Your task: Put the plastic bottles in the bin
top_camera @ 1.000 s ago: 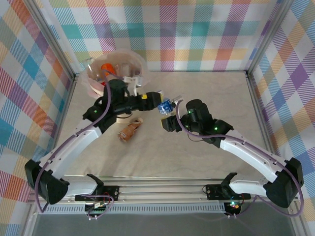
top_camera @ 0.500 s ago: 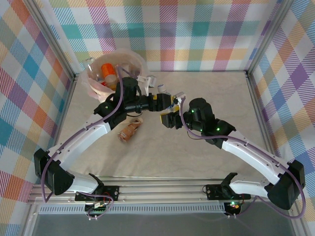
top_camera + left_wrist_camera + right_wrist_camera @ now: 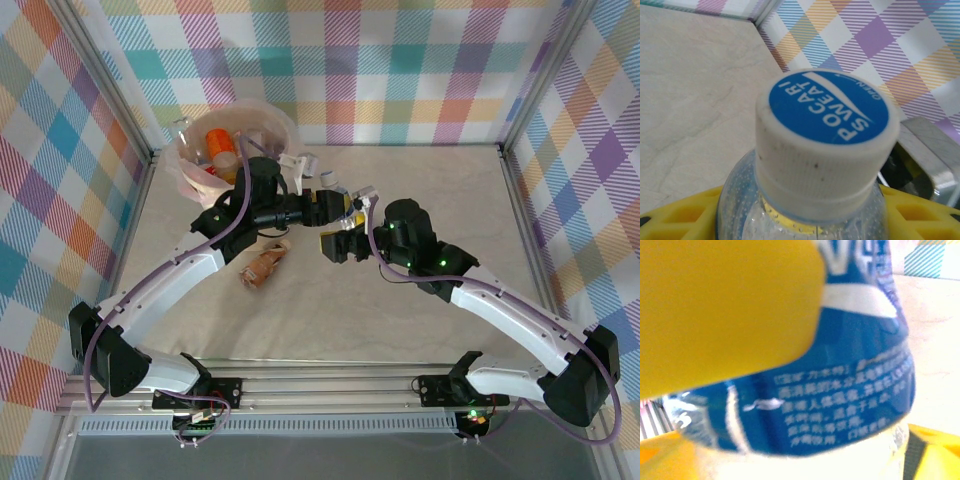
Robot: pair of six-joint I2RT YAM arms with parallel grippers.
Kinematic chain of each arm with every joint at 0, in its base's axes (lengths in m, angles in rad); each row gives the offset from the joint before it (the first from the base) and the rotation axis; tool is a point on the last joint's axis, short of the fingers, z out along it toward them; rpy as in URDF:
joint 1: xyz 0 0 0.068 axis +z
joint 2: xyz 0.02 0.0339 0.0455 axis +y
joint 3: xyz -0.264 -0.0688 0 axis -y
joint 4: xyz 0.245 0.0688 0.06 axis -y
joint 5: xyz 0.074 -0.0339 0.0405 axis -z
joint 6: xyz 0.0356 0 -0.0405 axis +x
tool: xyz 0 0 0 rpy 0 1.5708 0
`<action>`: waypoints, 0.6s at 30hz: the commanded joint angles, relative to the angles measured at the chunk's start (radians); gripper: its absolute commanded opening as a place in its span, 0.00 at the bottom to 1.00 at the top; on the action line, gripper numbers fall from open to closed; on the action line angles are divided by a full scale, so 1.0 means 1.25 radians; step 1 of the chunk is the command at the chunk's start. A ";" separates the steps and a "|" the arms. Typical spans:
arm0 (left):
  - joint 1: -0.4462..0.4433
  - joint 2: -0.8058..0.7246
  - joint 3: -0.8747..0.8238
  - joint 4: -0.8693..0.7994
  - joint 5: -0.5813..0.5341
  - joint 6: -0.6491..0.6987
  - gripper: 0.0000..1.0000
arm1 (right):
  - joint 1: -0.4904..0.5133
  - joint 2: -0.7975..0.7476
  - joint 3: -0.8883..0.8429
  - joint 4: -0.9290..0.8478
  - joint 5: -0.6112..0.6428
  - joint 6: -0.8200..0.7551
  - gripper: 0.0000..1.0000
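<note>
- Handover point: a blue-labelled bottle [image 3: 840, 390] sits between the left gripper [image 3: 325, 207] and the right gripper [image 3: 340, 241], near the bin [image 3: 293, 135] but not over it.
- Left gripper: yellow fingers [image 3: 670, 220] flank the bottle's shoulder just under the cap [image 3: 827, 107]. Cannot tell whether they truly clamp it.
- Right gripper: yellow fingers [image 3: 725, 305] lie either side of the label. Blur hides whether they touch it, so the state is unreadable.
- Risk: if one side lets go while the other is slack, the bottle drops to the table [image 3: 430, 180] and rolls.
- Risk: the rounded, smooth shoulder gives a poor hold, so the bottle may pivot or slip on the swing to the bin.
- Risk: if both clamp while the arms part, the bottle is tugged or crushed.
- Risk: the fingertips are very close together and could collide.
- A brown crushed bottle [image 3: 264, 267] lies on the table, not yet binned.
</note>
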 commanded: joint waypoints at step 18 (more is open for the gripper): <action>0.236 0.026 0.429 -0.331 -0.222 0.233 0.33 | -0.003 -0.063 0.058 -0.170 0.068 0.023 1.00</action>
